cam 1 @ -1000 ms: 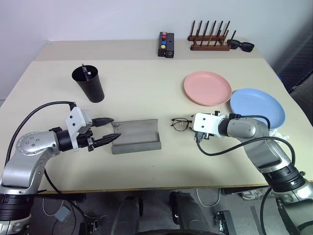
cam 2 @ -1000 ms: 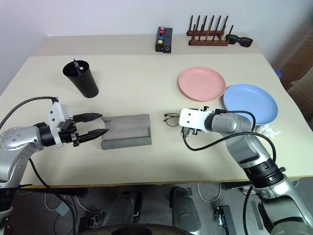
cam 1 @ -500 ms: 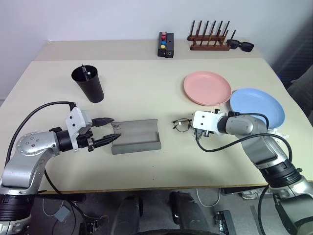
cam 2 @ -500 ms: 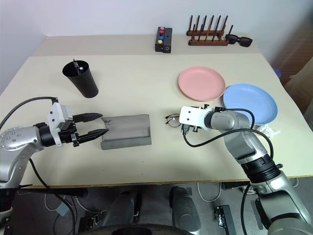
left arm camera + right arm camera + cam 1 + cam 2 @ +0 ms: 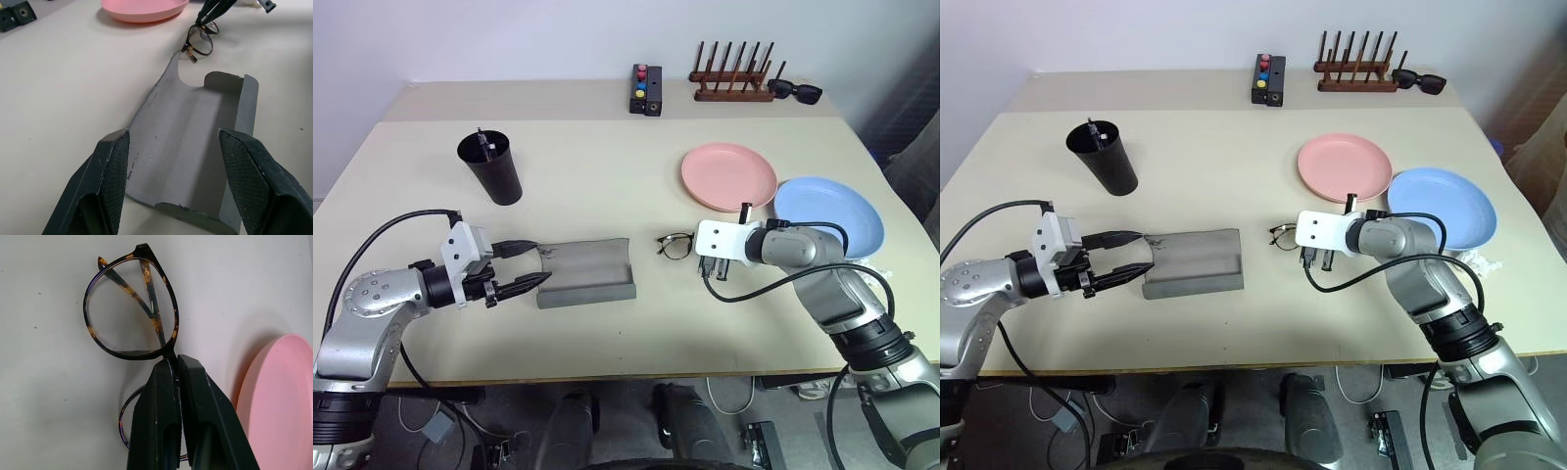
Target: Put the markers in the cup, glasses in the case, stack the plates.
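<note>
The right tool (image 5: 177,363) has gone from spread a second ago to pressed together, pinching the thin dark tortoiseshell-rimmed glasses (image 5: 676,245) at the bridge; they lie folded on the beige table (image 5: 597,186) at centre frame, where they were before. The left tool (image 5: 530,262) stays spread at lower left, its black fingers (image 5: 114,166) either side of the near end of the open grey felt-like case (image 5: 586,273), unmoved. The black tapered cup (image 5: 491,167) stands at upper left with marker tips showing. The salmon pink plate (image 5: 728,176) and light blue plate (image 5: 829,214) lie side by side at right, unstacked
</note>
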`<state>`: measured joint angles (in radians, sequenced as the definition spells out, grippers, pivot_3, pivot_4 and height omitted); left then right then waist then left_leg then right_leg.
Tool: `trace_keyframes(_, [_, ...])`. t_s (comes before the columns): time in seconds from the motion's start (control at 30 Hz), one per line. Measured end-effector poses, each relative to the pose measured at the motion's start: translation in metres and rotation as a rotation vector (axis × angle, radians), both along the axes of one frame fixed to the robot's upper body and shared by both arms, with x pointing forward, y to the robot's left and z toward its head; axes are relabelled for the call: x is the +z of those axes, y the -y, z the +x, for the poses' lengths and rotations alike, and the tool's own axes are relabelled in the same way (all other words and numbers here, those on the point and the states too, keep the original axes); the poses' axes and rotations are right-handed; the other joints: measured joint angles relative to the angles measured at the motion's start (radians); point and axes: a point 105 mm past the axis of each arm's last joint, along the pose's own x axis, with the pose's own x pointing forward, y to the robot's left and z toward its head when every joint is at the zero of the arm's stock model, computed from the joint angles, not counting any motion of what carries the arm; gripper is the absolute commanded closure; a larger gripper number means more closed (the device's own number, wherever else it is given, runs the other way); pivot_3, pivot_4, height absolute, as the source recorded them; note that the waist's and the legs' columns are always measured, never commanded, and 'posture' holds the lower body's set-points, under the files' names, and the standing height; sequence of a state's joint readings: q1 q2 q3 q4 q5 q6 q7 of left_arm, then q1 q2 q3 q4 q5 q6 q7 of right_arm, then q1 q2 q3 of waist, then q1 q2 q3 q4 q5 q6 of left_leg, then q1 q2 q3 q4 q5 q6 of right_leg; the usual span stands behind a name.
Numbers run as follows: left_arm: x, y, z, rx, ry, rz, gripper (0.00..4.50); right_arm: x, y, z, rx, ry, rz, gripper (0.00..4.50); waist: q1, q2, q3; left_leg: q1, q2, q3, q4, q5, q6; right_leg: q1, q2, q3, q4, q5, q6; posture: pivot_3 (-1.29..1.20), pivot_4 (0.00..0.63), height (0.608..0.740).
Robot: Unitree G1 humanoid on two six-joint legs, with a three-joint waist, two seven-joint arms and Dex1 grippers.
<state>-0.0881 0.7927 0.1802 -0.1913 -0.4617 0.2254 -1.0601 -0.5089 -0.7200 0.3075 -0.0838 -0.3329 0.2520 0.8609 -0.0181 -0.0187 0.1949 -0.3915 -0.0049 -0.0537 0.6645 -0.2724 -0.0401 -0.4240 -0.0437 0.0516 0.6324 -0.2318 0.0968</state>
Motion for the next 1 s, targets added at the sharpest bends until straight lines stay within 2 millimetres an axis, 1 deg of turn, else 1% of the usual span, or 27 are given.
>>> trace_keyframes(0.07, [0.000, -0.001, 0.001, 0.006, -0.001, -0.001, 1.57, 0.002, 0.000, -0.002, 0.009, -0.003, -0.008, 4.42, 0.000, 0.000, 0.000, 0.000, 0.000, 0.000, 0.000, 0.000, 0.000, 0.000, 0.000, 0.000, 0.000, 0.000, 0.000, 0.00, 0.150, 0.735])
trace_keyframes(0.13, [-0.001, -0.007, 0.003, 0.031, 0.002, -0.005, 1.57, 0.010, -0.005, -0.005, 0.036, -0.010, -0.007, 4.42, 0.000, 0.000, 0.000, 0.000, 0.000, 0.000, 0.000, 0.000, 0.000, 0.000, 0.000, 0.000, 0.000, 0.000, 0.000, 0.00, 0.150, 0.735])
trace_keyframes(0.2, [0.001, -0.012, 0.006, 0.058, 0.013, -0.007, 1.57, 0.029, -0.017, -0.009, 0.068, -0.008, 0.046, 4.42, -0.004, 0.000, 0.000, 0.000, 0.000, 0.000, 0.000, 0.000, 0.000, 0.000, 0.001, 0.000, 0.000, 0.000, 0.000, 0.00, 0.150, 0.735])
trace_keyframes(0.27, [0.005, -0.013, 0.009, 0.068, 0.032, -0.003, 1.57, 0.050, -0.033, -0.017, 0.119, -0.004, 0.099, 4.42, -0.002, 0.000, 0.000, 0.000, 0.001, -0.001, 0.000, 0.000, 0.000, 0.000, 0.001, -0.001, 0.000, 0.000, 0.000, 0.00, 0.150, 0.735])
trace_keyframes(0.33, [0.009, -0.015, 0.012, 0.088, 0.049, -0.001, 1.57, 0.063, -0.047, -0.028, 0.166, -0.021, 0.134, 4.42, -0.001, 0.000, 0.000, 0.000, 0.001, -0.001, 0.000, 0.000, 0.000, 0.000, 0.001, -0.001, 0.000, 0.000, 0.000, 0.00, 0.150, 0.735])
trace_keyframes(0.4, [0.010, -0.015, 0.014, 0.099, 0.056, 0.002, 1.57, 0.068, -0.061, -0.035, 0.198, -0.040, 0.166, 4.42, 0.000, 0.000, 0.000, 0.000, 0.001, -0.001, 0.000, 0.000, 0.000, 0.000, 0.000, -0.001, 0.000, 0.000, 0.000, 0.00, 0.150, 0.735])
trace_keyframes(0.47, [0.011, -0.016, 0.015, 0.110, 0.060, 0.005, 1.57, 0.068, -0.074, -0.040, 0.216, -0.073, 0.194, 4.42, 0.001, 0.000, 0.000, 0.000, 0.000, -0.001, 0.000, 0.000, 0.000, 0.000, 0.000, -0.001, 0.000, 0.000, 0.000, 0.00, 0.150, 0.735])
trace_keyframes(0.6, [0.016, -0.016, 0.020, 0.130, 0.071, 0.008, 1.57, 0.068, -0.113, -0.052, 0.281, -0.146, 0.268, 4.42, -0.002, 0.000, 0.000, 0.000, 0.000, -0.002, 0.000, 0.000, 0.000, -0.001, 0.001, -0.001, 0.001, 0.000, 0.000, 0.00, 0.150, 0.735])
trace_keyframes(0.7, [0.022, -0.015, 0.022, 0.133, 0.084, 0.010, 1.57, 0.055, -0.136, -0.060, 0.317, -0.200, 0.288, 4.42, -0.002, 0.000, 0.000, 0.000, 0.000, -0.002, -0.001, 0.000, 0.000, -0.001, 0.000, -0.001, 0.001, 0.001, 0.002, 0.00, 0.150, 0.735])
trace_keyframes(0.83, [0.021, -0.016, 0.022, 0.138, 0.074, 0.013, 1.57, 0.043, -0.151, -0.052, 0.278, -0.219, 0.323, 4.42, -0.001, 0.000, 0.000, 0.000, 0.000, -0.001, -0.001, 0.000, 0.000, -0.001, 0.000, -0.001, 0.001, 0.001, 0.002, 0.00, 0.150, 0.735])
trace_keyframes(1.0, [0.022, -0.018, 0.022, 0.144, 0.067, 0.022, 1.57, 0.041, -0.169, -0.044, 0.265, -0.218, 0.346, 4.42, -0.003, 0.000, 0.000, 0.000, 0.000, -0.002, -0.001, 0.000, 0.000, -0.001, 0.000, -0.001, 0.001, 0.001, 0.002, 0.00, 0.150, 0.735])
